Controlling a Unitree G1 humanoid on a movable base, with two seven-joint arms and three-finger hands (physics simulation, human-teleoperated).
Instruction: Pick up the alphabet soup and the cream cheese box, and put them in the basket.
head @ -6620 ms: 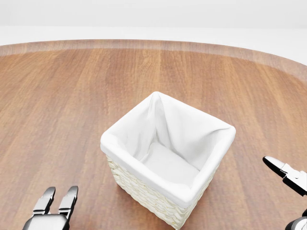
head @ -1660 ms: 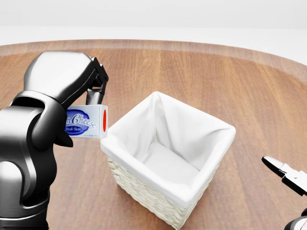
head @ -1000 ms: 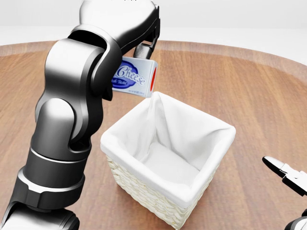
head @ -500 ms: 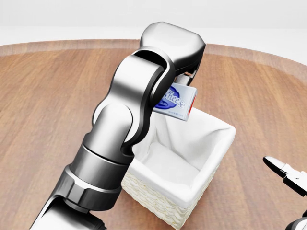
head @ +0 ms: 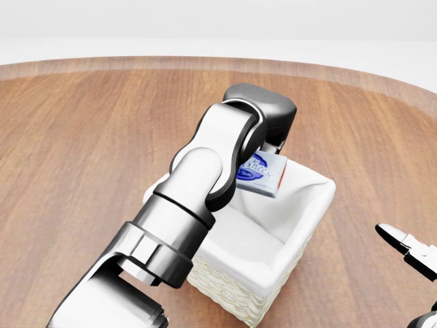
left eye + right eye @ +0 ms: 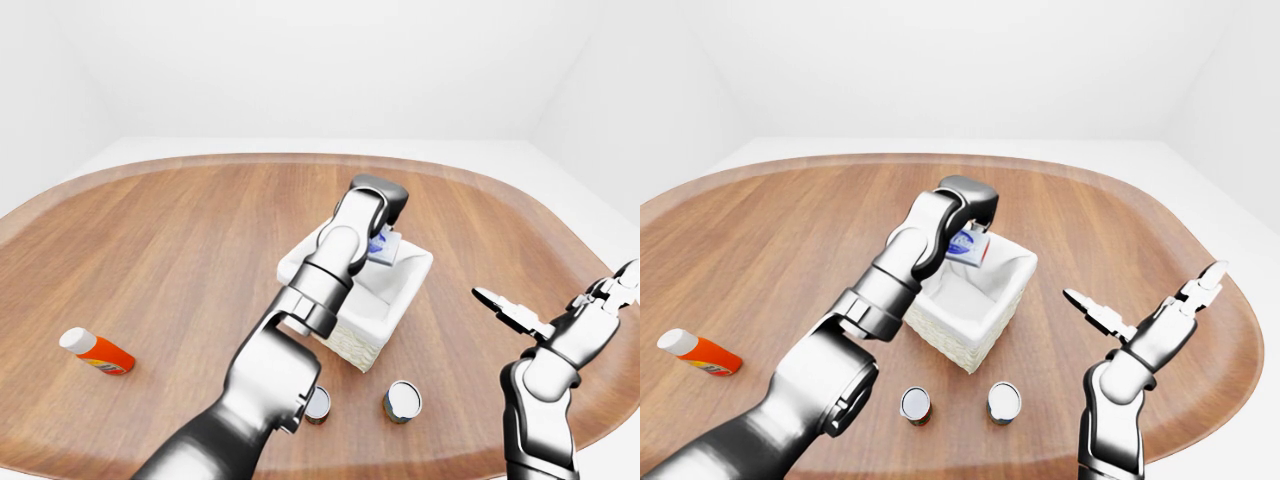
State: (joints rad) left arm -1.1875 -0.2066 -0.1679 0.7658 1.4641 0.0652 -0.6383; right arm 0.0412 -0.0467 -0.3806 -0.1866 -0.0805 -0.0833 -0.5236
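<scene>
While the grey, black-capped left hand (image 5: 268, 121) was reached in from the lower left of the head view, the white-and-blue cream cheese box (image 5: 262, 173) was held tilted, pinched by its top edge, above the open mouth of the square wicker basket w/ white cloth liner (image 5: 311, 205). Fingers were mostly hidden behind the wrist housing; the box hung just under them, over the liner's upper-left side, its red end pointed right. Whether the box touched the liner cannot be told.

At the right of the left-eye view, the right hand (image 6: 560, 310) was raised well apart from the basket, fingers spread, nothing in them.

Two upright round cans w/ pale lids (image 6: 915, 403) (image 6: 1004, 401) were seen on the round brown wooden table (image 6: 770, 220), just below the basket in the right-eye view; labels too small to read. An orange bottle w/ white cap (image 6: 698, 352) lay on its side far left.
</scene>
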